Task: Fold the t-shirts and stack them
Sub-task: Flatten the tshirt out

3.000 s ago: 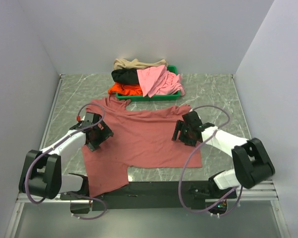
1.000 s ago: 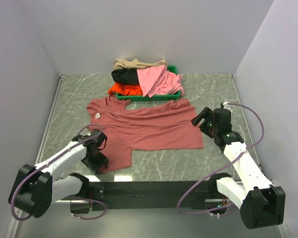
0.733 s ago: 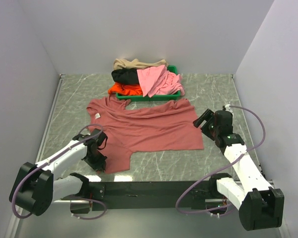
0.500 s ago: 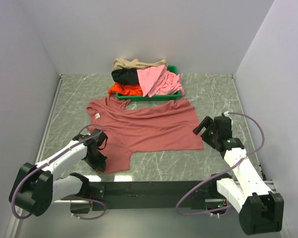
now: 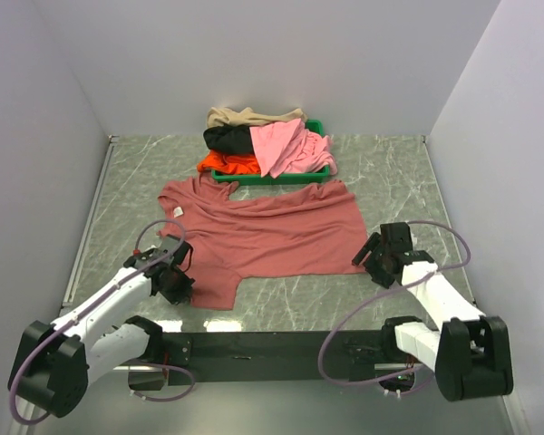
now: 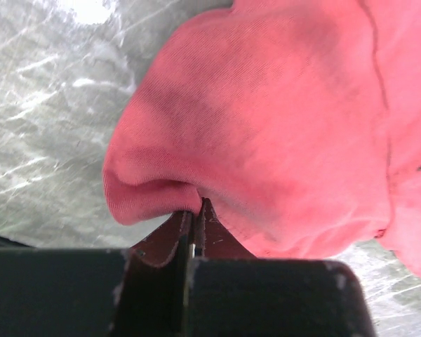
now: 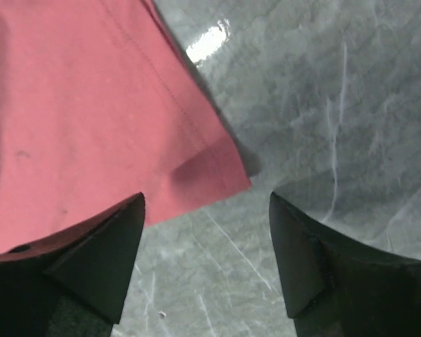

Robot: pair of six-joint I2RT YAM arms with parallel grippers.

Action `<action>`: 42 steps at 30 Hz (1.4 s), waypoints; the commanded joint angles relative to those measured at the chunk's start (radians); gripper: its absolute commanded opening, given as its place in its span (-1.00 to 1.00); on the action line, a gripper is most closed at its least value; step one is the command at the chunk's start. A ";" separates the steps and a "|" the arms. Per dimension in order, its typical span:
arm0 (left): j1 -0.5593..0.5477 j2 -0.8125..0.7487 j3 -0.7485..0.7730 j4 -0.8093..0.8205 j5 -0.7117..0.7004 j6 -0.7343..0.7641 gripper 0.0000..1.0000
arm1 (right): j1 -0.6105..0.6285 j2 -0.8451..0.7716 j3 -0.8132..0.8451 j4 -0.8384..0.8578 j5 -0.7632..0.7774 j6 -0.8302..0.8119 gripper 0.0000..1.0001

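Observation:
A dusty brick-red t-shirt lies spread on the marbled table. My left gripper is at its near-left edge. In the left wrist view the left gripper is shut on a raised fold of the brick-red t-shirt. My right gripper hovers at the shirt's near-right corner. In the right wrist view the right gripper is open, its fingers straddling the hem corner of the brick-red t-shirt. Tan, black, pink and orange-red t-shirts are heaped at the back.
The heap sits in and over a shallow green tray at the table's back centre. White walls close in the left, back and right. Bare marbled table shows on both sides of the shirt and along the near edge.
My left gripper has closed on the shirt's near-left edge and bunched it up slightly. My right arm has moved to the right, from over the shirt's right part to its near-right corner.

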 commanded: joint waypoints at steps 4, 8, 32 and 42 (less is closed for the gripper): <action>-0.001 -0.076 -0.024 0.035 -0.045 -0.007 -0.99 | 0.018 0.155 0.039 0.122 0.028 0.028 0.33; -0.001 -0.096 -0.006 0.029 -0.054 0.001 -0.99 | 0.026 0.186 0.036 0.153 0.044 0.039 -0.30; -0.001 -0.338 0.382 0.189 -0.327 0.225 -0.99 | 0.036 -0.398 0.204 0.150 0.145 -0.038 -1.00; -0.002 -0.274 0.923 0.107 -0.298 0.419 -0.99 | 0.036 -0.513 0.726 -0.109 0.243 -0.136 -1.00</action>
